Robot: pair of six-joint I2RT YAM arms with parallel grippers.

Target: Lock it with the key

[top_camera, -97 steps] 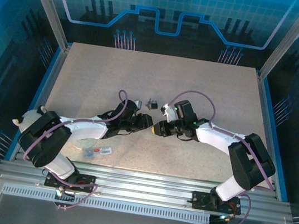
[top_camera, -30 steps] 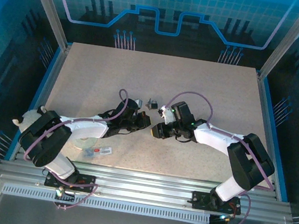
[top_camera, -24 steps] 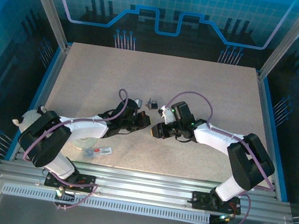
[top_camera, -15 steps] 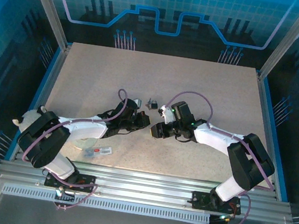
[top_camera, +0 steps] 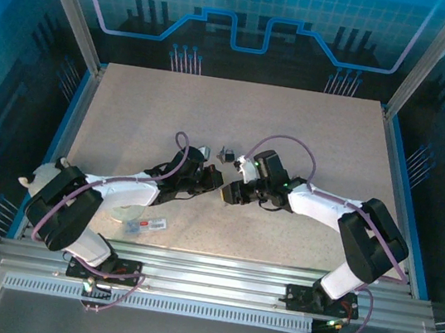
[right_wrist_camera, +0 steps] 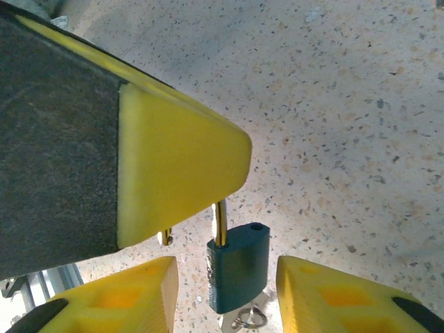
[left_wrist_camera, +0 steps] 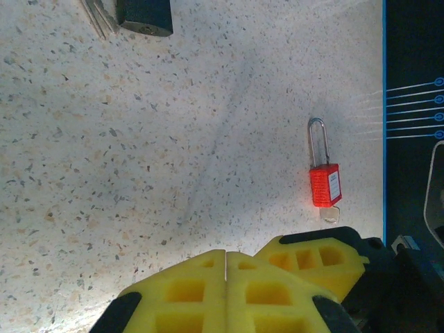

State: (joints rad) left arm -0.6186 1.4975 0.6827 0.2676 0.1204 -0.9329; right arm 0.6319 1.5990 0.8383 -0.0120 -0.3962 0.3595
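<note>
The blue padlock (right_wrist_camera: 237,269) is upright between the two gripper tips near the middle of the table (right_wrist_camera: 347,104). Its gold shackle (right_wrist_camera: 218,220) is open: one leg sits in the body and the other ends free beside it. A key ring (right_wrist_camera: 248,320) shows at its underside; the key itself cannot be made out. The right gripper (right_wrist_camera: 227,295) has its fingers wide, straddling the body with a gap on each side. The left gripper (left_wrist_camera: 225,277) has its pads pressed together. The shackle's bow runs behind one of its fingers (right_wrist_camera: 173,159), so whether it is pinching the bow cannot be told.

To do the step well, the right fingers should probably close squarely on the flat sides of the body. The free leg then needs lining up with its hole before pushing, leaving the ring clear for turning.

No writing can be read on the blue padlock. The red padlock (left_wrist_camera: 325,186), lying apart, carries a white label (left_wrist_camera: 333,186) too small to read.
</note>
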